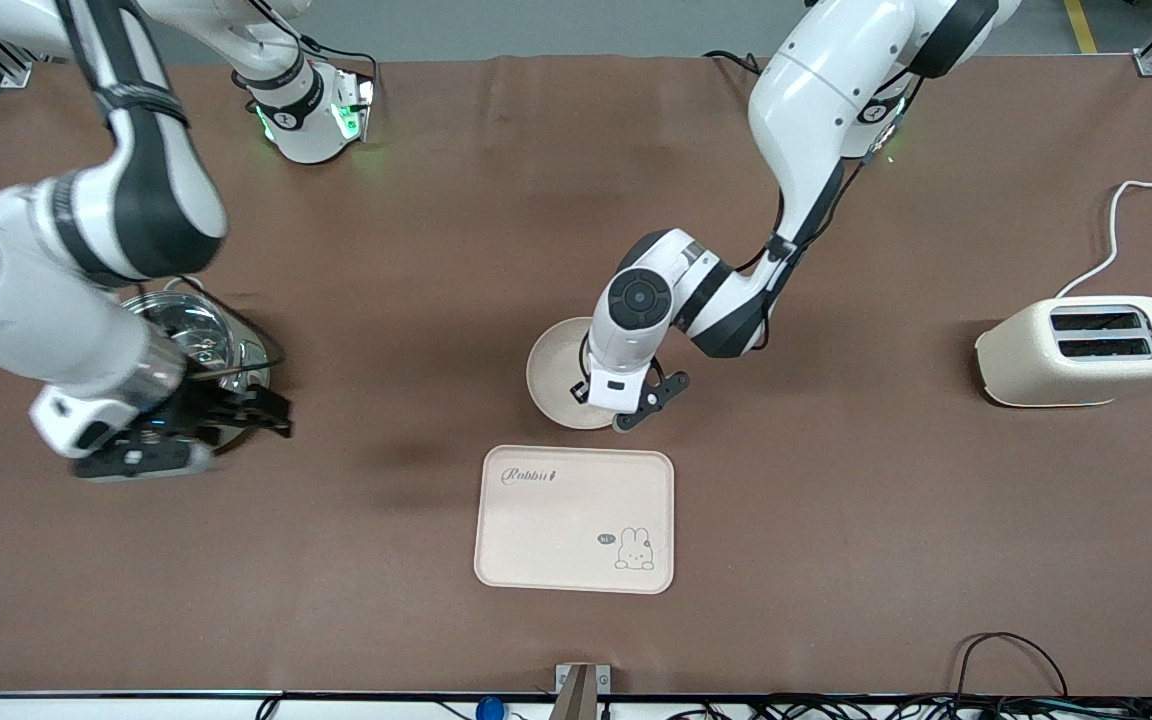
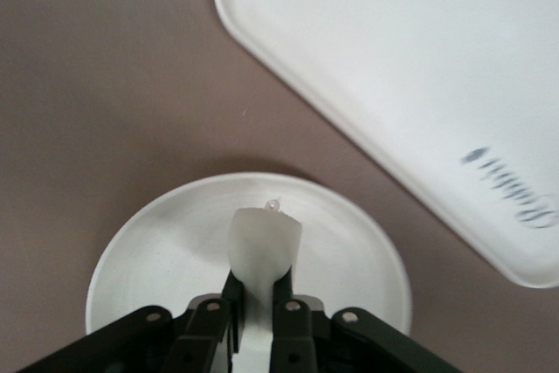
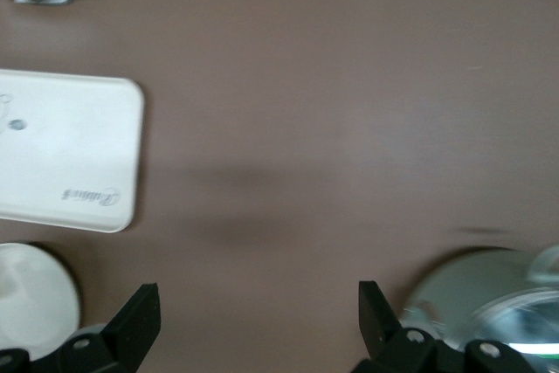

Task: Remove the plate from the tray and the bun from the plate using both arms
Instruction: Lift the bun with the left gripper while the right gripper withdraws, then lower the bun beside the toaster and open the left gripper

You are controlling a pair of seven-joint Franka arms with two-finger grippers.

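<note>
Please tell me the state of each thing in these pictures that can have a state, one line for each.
plate: off the tray, on the table, upright.
tray: on the table, nothing on it.
bun: gripped, over the plate.
left gripper: shut on the bun, over the plate.
right gripper: open, holding nothing, beside the pot.
steel pot: on the table, at the right arm's end.
toaster: slots empty, cord attached.

We see the left gripper point(image 1: 626, 400) covering much of the plate point(image 1: 551, 372) from the front camera, hiding the bun point(image 2: 265, 238); the silver pot point(image 1: 198, 335) sits half hidden under the right arm.
</note>
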